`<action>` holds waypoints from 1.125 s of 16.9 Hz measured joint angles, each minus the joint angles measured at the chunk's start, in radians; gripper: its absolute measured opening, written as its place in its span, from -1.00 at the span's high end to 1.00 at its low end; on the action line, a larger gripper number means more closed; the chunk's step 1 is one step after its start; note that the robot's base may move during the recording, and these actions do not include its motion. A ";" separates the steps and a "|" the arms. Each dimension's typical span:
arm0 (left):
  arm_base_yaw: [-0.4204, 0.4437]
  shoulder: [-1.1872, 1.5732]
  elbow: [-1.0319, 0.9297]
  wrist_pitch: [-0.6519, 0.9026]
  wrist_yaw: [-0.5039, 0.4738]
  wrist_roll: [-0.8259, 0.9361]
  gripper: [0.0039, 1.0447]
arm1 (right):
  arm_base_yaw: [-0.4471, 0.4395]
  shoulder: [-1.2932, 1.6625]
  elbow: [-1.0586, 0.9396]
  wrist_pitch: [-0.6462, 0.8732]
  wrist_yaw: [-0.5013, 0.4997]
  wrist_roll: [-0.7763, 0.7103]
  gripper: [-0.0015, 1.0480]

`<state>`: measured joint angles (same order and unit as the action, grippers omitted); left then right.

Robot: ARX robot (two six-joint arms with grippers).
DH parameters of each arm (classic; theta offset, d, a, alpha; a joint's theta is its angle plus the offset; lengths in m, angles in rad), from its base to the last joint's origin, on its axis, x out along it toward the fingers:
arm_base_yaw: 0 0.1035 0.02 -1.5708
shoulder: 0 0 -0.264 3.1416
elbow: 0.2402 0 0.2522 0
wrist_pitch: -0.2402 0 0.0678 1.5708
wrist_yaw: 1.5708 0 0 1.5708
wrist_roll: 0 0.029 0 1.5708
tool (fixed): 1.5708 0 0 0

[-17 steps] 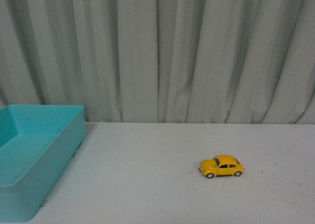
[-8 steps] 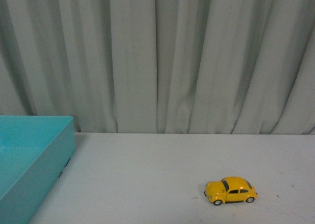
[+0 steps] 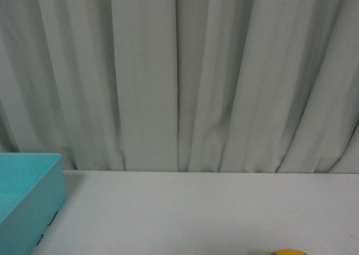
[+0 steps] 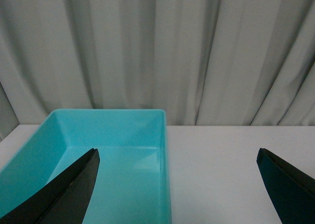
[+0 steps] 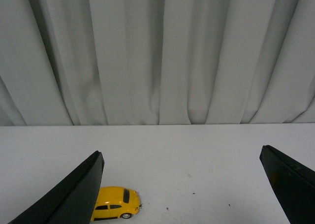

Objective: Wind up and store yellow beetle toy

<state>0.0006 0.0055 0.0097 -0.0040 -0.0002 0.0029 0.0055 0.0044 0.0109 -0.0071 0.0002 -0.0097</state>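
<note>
1. L pincer (image 4: 176, 152): two fingers (image 4: 69, 194), solid black, matte, smooth faces.
2. Finger shape: wide at base, narrowing to a blunt tip; inner edge slightly curved.
3. R pincer (image 5: 181, 151): same build, black wedge-like fingers (image 5: 290, 179) w/ faint sheen along the edges.

No writing, label, brand, number or sign can be read in any view. None is made out on the yellow beetle toy (image 5: 114, 208), seen small just beside one finger of the right gripper (image 5: 181, 152), nor on the turquoise bin (image 4: 113, 128) ahead of the left gripper (image 4: 177, 152).
</note>
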 joint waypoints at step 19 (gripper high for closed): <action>0.000 0.000 0.000 0.001 -0.001 0.000 -0.88 | -0.325 1.028 0.303 0.742 -0.470 -0.148 -0.87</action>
<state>0.0006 0.0055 0.0097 -0.0029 -0.0010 0.0029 -0.3191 1.0325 0.3138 0.7345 -0.4694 -0.1574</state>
